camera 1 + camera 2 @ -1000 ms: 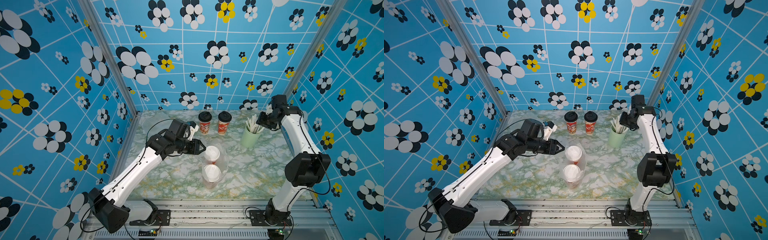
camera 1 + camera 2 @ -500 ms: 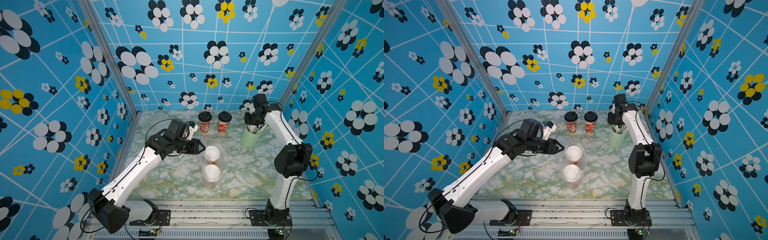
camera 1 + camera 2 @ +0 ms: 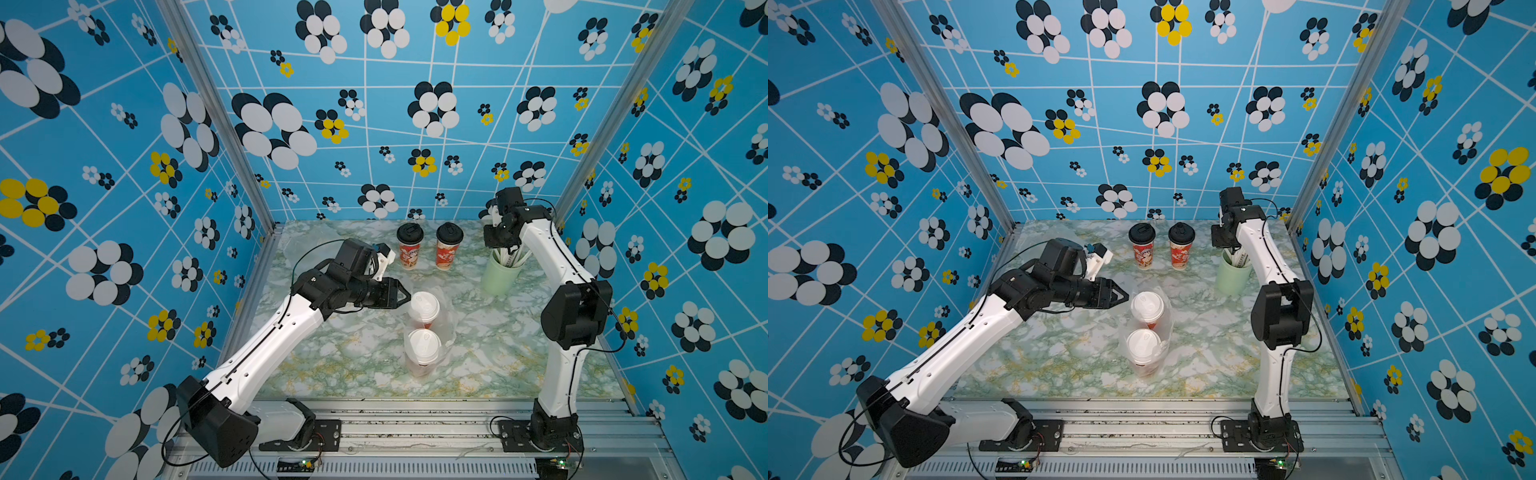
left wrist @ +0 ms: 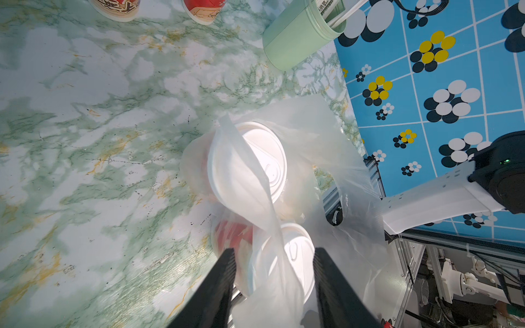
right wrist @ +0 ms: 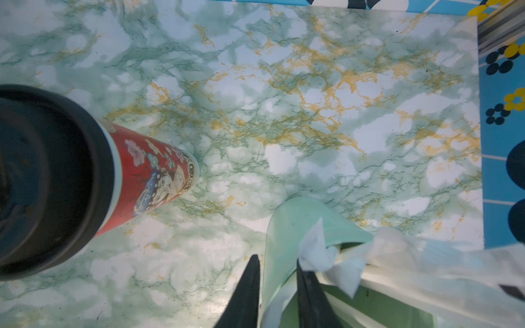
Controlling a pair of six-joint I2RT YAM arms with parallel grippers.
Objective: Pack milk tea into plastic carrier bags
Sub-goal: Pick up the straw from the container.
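While the left hand [image 4: 273, 251] hangs above the worktop [image 3: 353, 357], its fingers stand wide apart and clamp nothing. A loose strip of the clear carrier bag [image 4: 326, 136] trails through the gap. Look beneath those fingers: one white-lidded cup [image 4: 298, 250] sits right under them, and a second white-lidded cup [image 4: 264, 147] is just past the tips. The two are close together, both upright inside that bag.

Over to the right hand [image 5: 276, 258], poised tips-down over the green cup [image 5: 298, 224] of straws [image 3: 513, 257]. Its fingers are only narrowly apart, with white wrapper paper [image 5: 321, 252] bunched against one of them. Pinched or merely brushing, I cannot tell.

Off to that hand's side stands a black-lidded cup [image 3: 449, 249], with a second black-lidded cup [image 3: 410, 249] just beyond it. Both are upright on bare worktop, clear of the bag and well apart from the left hand.
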